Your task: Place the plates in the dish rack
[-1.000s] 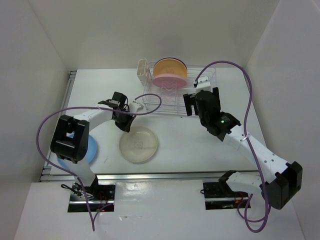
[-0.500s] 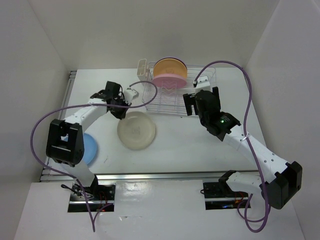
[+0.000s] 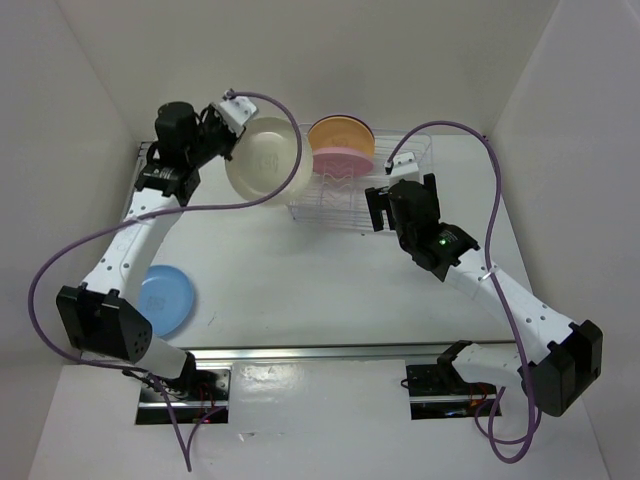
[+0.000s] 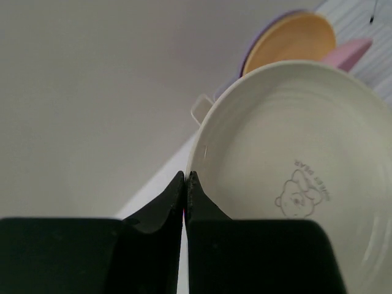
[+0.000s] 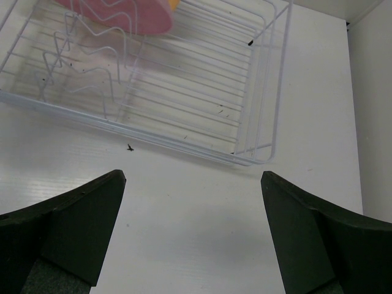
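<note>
Up at the top left, the left claw point(image 4: 185, 184) is clamped on the rim of the cream plate point(image 4: 294, 184), near the rack point(image 3: 345, 205). That thin pinch might slip and drop it. The right claw point(image 5: 193, 177) is apart.

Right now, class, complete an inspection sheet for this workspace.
Surface: white table.
Job's things: cream plate held aloft near dish rack; purple plate, yellow-orange plate, pink plate stand in it; light blue plate flat on table.
Clutter: tiny dark speck by rack.
Grippers: left gripper shut on cream plate's rim; right gripper open, empty, facing rack.
Cables: purple cables loop from both arms.
Surroundings: white walls.
</note>
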Robot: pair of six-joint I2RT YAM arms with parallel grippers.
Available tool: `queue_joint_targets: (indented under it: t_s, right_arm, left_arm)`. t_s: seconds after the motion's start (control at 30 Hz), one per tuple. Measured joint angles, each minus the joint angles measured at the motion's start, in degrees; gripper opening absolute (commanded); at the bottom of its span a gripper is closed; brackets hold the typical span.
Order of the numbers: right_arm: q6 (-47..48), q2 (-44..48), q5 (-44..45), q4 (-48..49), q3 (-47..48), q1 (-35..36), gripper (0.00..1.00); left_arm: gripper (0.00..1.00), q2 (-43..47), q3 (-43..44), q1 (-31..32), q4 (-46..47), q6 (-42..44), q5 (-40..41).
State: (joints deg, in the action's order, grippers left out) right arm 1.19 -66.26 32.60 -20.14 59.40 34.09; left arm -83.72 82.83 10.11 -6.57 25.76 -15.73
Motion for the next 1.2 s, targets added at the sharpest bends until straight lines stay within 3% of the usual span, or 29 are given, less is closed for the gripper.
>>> queue_joint_targets:
  t_s: [0.17,0.3,0.43,0.63,1.0,1.2]
  right_arm:
    - [0.0,0.0,0.22,-0.02,0.0,0.0,1.0]
    - [-0.02,0.0,0.61,-0.04,0.0,0.0,1.0]
    - [-0.11,-0.07,0.87,-0.11,0.0,0.0,1.0]
    - [-0.26,-0.57,1.44,-0.57,0.0,0.0,1.0]
    - [-1.4,-0.74,2.82,-2.03,-0.98,-0.59,1.0]
    - [-1.55,-0.76,3.8,-3.41,-0.98,-0.59,1.0]
  left_arm:
    - [0.0,-2.73,6.8,0.37,5.33,1.53,-4.87]
    - [0.0,-2.67,0.33,1.62,18.29,2.8,-4.79]
    - [0.0,-5.75,-8.39,6.84,33.2,7.43,-3.13]
    - [0.0,-15.23,-10.4,13.16,48.04,13.88,-1.99]
    - [0.0,-26.16,8.26,13.73,51.12,21.97,-5.88]
    - [0.0,-27.69,10.27,14.16,49.37,28.57,-9.77]
